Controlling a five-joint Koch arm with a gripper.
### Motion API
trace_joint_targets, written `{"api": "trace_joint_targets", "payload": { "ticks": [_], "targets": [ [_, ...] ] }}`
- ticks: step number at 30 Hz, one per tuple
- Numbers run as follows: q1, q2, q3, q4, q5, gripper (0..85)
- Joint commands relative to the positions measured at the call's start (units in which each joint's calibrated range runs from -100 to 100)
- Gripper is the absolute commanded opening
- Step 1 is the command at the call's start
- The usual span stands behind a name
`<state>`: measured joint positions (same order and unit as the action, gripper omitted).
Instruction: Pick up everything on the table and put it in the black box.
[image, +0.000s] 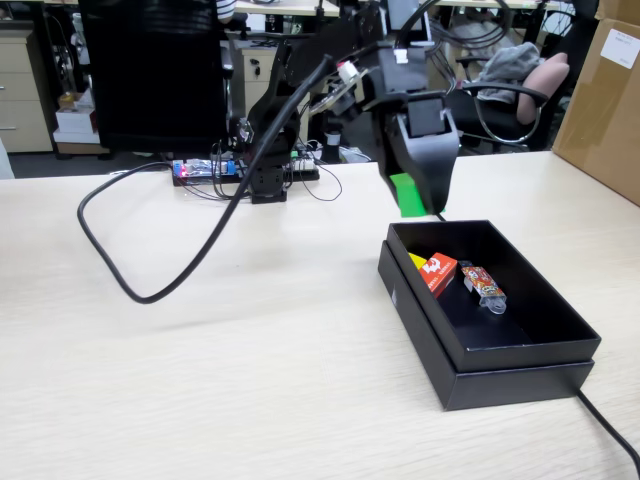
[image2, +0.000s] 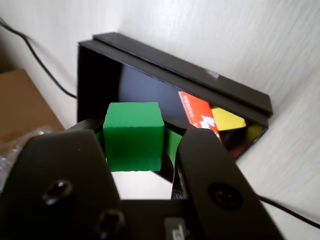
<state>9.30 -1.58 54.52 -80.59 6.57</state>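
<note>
My gripper (image: 415, 195) is shut on the green cube (image: 405, 195) and holds it in the air just above the far left corner of the black box (image: 520, 365). In the wrist view the green cube (image2: 133, 136) sits squeezed between the two black jaws, with the black box (image2: 165, 62) behind it. Inside the box lie the red-and-white carton (image: 440, 272), the yellow cube (image: 415, 261) partly hidden behind it, and an orange-red snack packet (image: 483, 286). The wrist view also shows the carton (image2: 197, 112) and the yellow cube (image2: 227, 120) in the box.
The light wood-grain table (image: 200, 370) carries the arm's base (image: 267, 180) at the back and a thick black cable (image: 130, 270) looping over its left part. A brown cardboard carton (image: 605, 100) stands at the far right. Office chairs and drawers stand behind.
</note>
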Motion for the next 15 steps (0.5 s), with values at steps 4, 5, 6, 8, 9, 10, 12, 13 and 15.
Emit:
{"api": "trace_joint_targets", "payload": {
  "ticks": [4,5,6,8,9,10,12,13,15],
  "targets": [
    [3.37,-5.01,-2.75,-0.06,0.24,1.3],
    [3.76,-4.90,-4.02,0.03,0.29,1.5],
    [4.10,-4.44,-6.29,0.55,0.39,1.6],
    [4.40,-3.98,-8.83,1.15,0.63,1.9],
    [4.49,-3.64,-10.64,1.59,0.78,1.9],
    [4.54,-3.41,-12.09,2.19,0.78,1.9],
    [4.54,-3.18,-14.18,3.23,0.78,1.9],
    [4.49,-3.06,-14.90,3.75,0.78,1.9],
    [4.35,-2.38,-17.26,5.47,0.68,1.9]
  ]
}}
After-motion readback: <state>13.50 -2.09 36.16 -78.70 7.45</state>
